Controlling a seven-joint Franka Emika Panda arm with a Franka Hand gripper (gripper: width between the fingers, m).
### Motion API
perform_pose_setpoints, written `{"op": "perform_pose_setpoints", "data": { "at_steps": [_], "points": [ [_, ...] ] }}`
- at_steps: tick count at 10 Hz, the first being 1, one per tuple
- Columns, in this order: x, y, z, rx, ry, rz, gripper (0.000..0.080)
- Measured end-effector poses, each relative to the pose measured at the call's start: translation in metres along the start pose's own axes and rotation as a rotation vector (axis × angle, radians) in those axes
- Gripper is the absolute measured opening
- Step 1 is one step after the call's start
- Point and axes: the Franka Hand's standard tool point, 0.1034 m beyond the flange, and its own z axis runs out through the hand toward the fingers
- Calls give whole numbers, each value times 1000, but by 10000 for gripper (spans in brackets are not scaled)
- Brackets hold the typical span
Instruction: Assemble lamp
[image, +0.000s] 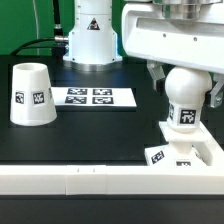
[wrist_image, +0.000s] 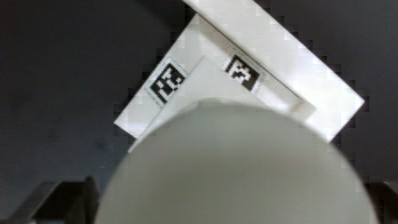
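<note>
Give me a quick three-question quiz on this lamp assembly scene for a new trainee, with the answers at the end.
1. True or false: the shade stands on the exterior view's left, apart from the gripper.
2. What is between the gripper's fingers? A the bulb; B the shade; C the base.
3. Fill the gap: the lamp part just below the bulb, beside the long white rail, is the ___.

Key: 1 true; 2 A; 3 base.
</note>
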Motion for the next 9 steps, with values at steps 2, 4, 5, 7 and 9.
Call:
{"op": "perform_pose_setpoints", "data": {
  "at_steps": [2, 4, 5, 7, 9],
  "points": [
    [-4, -3, -2, 0, 3, -127, 693],
    [-4, -2, -4, -13, 3, -452, 699],
    [-2, -1, -3, -9, 6, -549, 699],
    [-1, -1, -3, -10, 8, -741, 699],
    [-6, -4, -3, -17, 14, -875, 699]
  ]
}}
